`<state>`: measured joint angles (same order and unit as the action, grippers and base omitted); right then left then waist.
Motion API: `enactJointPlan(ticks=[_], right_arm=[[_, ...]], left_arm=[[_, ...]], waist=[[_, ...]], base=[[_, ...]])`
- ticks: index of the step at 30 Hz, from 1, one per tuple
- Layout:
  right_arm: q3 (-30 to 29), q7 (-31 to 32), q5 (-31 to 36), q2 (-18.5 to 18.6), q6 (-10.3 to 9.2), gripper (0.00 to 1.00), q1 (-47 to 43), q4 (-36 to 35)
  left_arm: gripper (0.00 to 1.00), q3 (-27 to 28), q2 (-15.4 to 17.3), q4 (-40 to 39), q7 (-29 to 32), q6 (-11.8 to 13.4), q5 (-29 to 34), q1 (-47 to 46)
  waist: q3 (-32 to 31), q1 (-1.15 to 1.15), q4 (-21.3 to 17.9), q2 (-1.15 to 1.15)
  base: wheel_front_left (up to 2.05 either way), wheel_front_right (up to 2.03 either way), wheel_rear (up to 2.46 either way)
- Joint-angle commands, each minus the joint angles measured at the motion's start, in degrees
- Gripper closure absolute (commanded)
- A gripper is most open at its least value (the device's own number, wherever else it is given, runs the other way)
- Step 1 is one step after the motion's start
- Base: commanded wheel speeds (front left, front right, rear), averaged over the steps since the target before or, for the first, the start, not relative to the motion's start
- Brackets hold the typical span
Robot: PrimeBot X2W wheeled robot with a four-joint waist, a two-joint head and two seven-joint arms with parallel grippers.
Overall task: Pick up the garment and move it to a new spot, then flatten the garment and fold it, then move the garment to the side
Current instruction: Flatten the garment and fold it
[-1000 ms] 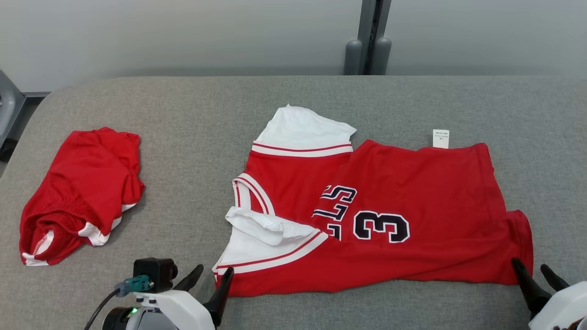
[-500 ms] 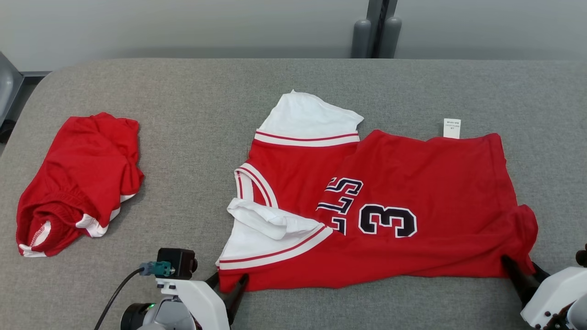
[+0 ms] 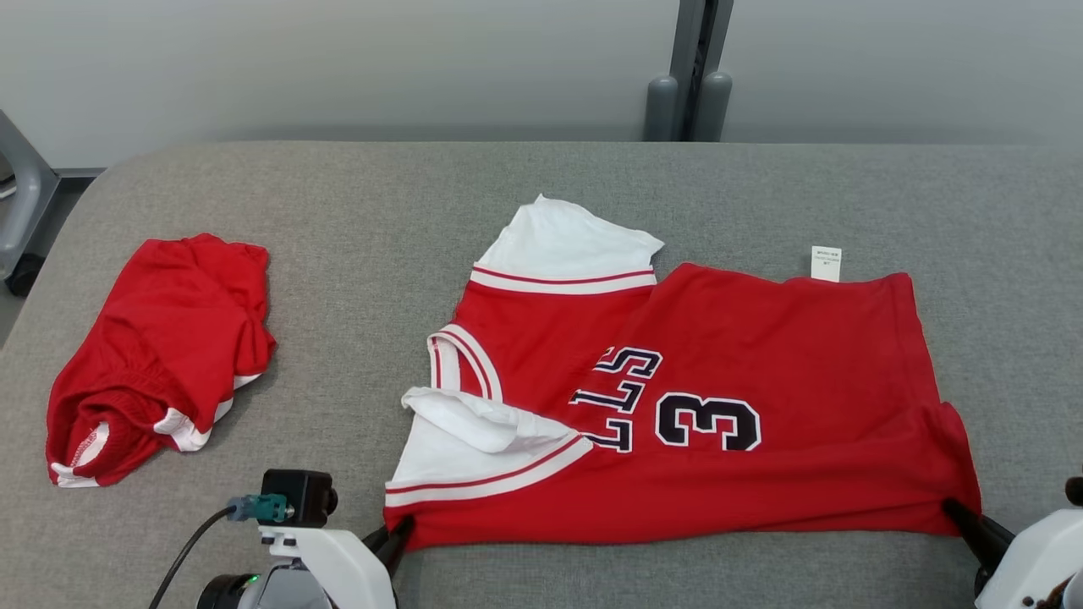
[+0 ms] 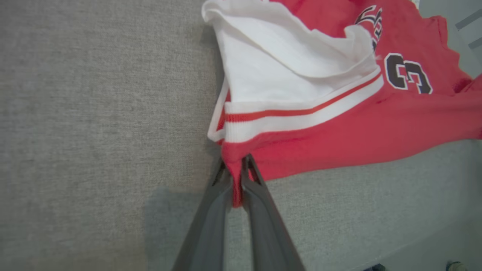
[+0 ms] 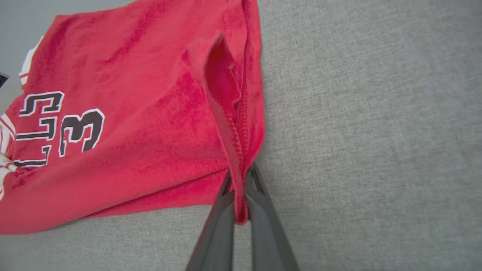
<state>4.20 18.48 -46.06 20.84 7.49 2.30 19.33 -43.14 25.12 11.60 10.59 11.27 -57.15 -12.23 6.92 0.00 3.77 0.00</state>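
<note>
Presently left gripper (image 4: 236, 165) and right gripper (image 5: 240, 177) each pinch a near jersey (image 3: 761, 355) corner, probably the fold grasp; next, raise both evenly.

- The red jersey (image 3: 761, 355) lies wide across the middle of the grey table (image 3: 355, 211) and takes up most of the room there.
- At 9 o'clock from the jersey there is a bare strip of table. Past it, the bundle of red shorts (image 3: 161, 338) is in the way.
- At 12 o'clock, bare table runs back to the wall (image 3: 338, 68). Two grey posts (image 3: 687, 106) stand there, behind the table's far edge.
- At 3 o'clock, the table is bare out to the side.
- At 6 o'clock, a thin strip of table is free.
- The left gripper (image 3: 398, 533) pinches the jersey's corner at 7 o'clock. The right gripper (image 3: 956, 510) pinches the corner at 5 o'clock. Those two corners are taken.
- A grey frame (image 3: 25, 194) stands at 10 o'clock, off the table's left end.
</note>
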Motion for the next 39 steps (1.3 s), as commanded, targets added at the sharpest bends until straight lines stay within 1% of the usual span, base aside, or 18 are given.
enactJointPlan(ticks=[1,5,13,19,23,24,25,26,29,35,39], right_arm=[[-0.05,0.40,-0.44,1.02,0.02,1.00,-0.81,-0.66],[0.32,1.51,-1.54,2.42,0.02,1.00,-3.24,-2.17],[-2.19,2.61,-2.83,3.81,0.02,1.00,-9.28,-5.17],[-4.62,4.45,-2.40,3.03,0.01,1.00,-11.89,-6.08],[-5.71,6.38,-1.64,1.66,0.01,1.00,-12.67,-6.85],[-6.08,6.96,-1.49,1.37,0.01,0.68,-12.72,-7.06],[-6.65,7.68,-1.38,0.78,0.01,0.07,-12.87,-6.97],[-6.89,8.45,-1.08,0.31,0.01,0.00,-12.96,-6.98],[-7.49,9.96,-1.30,-0.66,0.02,0.00,-12.98,-7.62],[-10.39,11.97,0.43,-2.05,0.06,0.00,-13.37,-10.57],[-12.07,12.45,0.59,-2.45,0.06,0.00,-13.11,-14.13]], left_arm=[[1.00,0.21,0.90,-0.75,0.46,0.65,-0.46,0.98],[1.00,-0.04,2.42,-3.51,1.82,1.94,-1.04,3.16],[1.00,-0.49,4.32,-8.24,3.41,4.15,-2.03,6.88],[1.00,-0.66,5.54,-9.84,4.75,5.52,-2.52,8.36],[1.00,-0.84,6.01,-10.34,5.57,6.05,-2.90,8.93],[1.00,-0.84,6.08,-10.42,5.78,6.07,-2.86,8.98],[0.83,-0.73,6.04,-10.46,5.87,6.19,-3.10,9.06],[0.00,-0.67,6.00,-10.49,6.11,6.38,-3.38,9.15],[0.00,-0.62,6.11,-10.58,6.14,6.74,-3.13,9.17],[0.00,-0.37,6.78,-11.28,5.62,7.18,-2.10,7.93],[0.00,0.10,7.63,-13.00,4.98,7.09,-0.42,5.31]], waist=[[-0.39,0.00,-0.08,0.00],[-0.95,0.00,-0.04,0.00],[-1.17,0.00,0.07,0.00],[-1.45,0.00,-0.38,0.00],[-1.61,0.00,-0.73,0.00],[-1.60,0.00,-0.81,0.00],[-1.60,0.00,-0.88,0.00],[-1.65,0.00,-0.95,0.00],[-1.71,0.00,-1.13,0.00],[-2.18,0.00,-1.67,0.00],[-2.17,0.00,-1.80,0.00]], base=[[0.00,0.00,0.00],[0.00,0.00,0.00],[0.00,0.00,0.00],[0.00,0.00,0.00],[0.00,0.00,0.00],[0.00,0.00,0.00],[0.00,0.00,0.00],[0.00,0.00,0.00],[0.00,0.00,0.00],[0.00,0.00,0.00],[0.00,0.00,0.00]])
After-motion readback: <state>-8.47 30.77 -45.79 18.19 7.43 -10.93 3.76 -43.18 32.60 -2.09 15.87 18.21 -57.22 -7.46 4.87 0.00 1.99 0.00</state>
